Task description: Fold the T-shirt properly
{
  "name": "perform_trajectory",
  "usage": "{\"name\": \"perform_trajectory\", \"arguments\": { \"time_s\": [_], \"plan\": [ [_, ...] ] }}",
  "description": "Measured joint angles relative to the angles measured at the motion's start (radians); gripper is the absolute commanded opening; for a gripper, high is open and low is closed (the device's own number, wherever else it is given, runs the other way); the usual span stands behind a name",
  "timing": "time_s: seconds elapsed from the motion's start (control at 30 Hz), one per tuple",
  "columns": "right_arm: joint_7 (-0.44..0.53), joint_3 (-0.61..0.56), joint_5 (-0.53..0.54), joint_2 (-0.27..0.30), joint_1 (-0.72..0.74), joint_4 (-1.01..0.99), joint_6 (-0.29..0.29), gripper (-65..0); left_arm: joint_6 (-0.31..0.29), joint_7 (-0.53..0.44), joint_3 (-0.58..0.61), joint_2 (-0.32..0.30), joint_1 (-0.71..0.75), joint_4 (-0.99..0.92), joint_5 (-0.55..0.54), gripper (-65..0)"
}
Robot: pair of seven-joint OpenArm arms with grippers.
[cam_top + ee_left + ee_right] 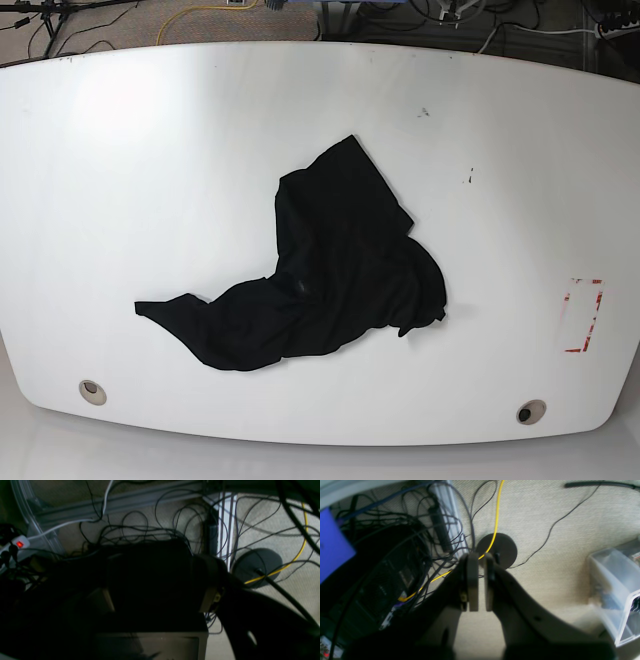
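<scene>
T-shirt: the black T-shirt [335,270] lies crumpled a little toward the near edge of the white tabletop [150,180], around its middle; one corner points toward the far edge, and a long tail stretches toward the near-left corner.
Progress: nothing looks folded yet; the cloth is bunched and twisted, with only one straight edge and a fairly flat panel showing at the far end, so I judge the task to be at its very start.
Left to do: spread the cloth flat, find sleeves and hem, then fold.
Right gripper: the right gripper [480,562] hangs off the tabletop over carpet, its jaws drawn nearly together with only a thin slit, holding nothing.
Left gripper: the left gripper [160,580] also looks down at the floor; its view is too dark to show the jaws well, but they seem part open around nothing.
Around: two round holes [92,391] near the near edge, a red-marked rectangle [583,316] near the right edge, small dark specks toward the far-right.
In the way: nothing lies on or against the cloth; both arms are out of the base view.
</scene>
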Motion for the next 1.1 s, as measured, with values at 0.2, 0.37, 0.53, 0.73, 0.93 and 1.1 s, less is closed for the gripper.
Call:
{"name": "perform_trajectory", "arguments": {
  "time_s": [0.2, 0.37, 0.53, 0.73, 0.93, 1.1],
  "plan": [
    [0.006, 0.000, 0.000, -0.008, -0.049, 0.084, 0.003, -61.5, 0.000, -0.010, -0.001, 0.003, 0.055, 0.091, -0.002, -26.6],
    [-0.003, 0.000, 0.002, -0.019, -0.097, 0.159, 0.006, -61.5, 0.003, -0.017, -0.010, 0.005, 0.086, 0.129, -0.003, -27.1],
    [-0.008, -0.001, 0.004, -0.025, -0.102, 0.164, 0.006, -61.4, 0.004, -0.018, -0.010, 0.003, 0.085, 0.121, -0.003, -27.1],
    [-0.009, 0.000, 0.003, -0.024, -0.079, 0.126, 0.007, -61.2, 0.005, -0.029, -0.010, 0.002, 0.072, 0.085, -0.003, -27.7],
    [-0.007, 0.000, 0.003, -0.022, -0.076, 0.111, 0.006, -61.6, 0.008, -0.022, -0.010, 0.001, 0.073, 0.059, -0.003, -27.3],
    [-0.007, 0.000, 0.000, -0.017, -0.077, 0.098, 0.006, -61.5, 0.007, -0.025, -0.010, -0.008, 0.072, 0.043, -0.003, -27.6]
  ]
}}
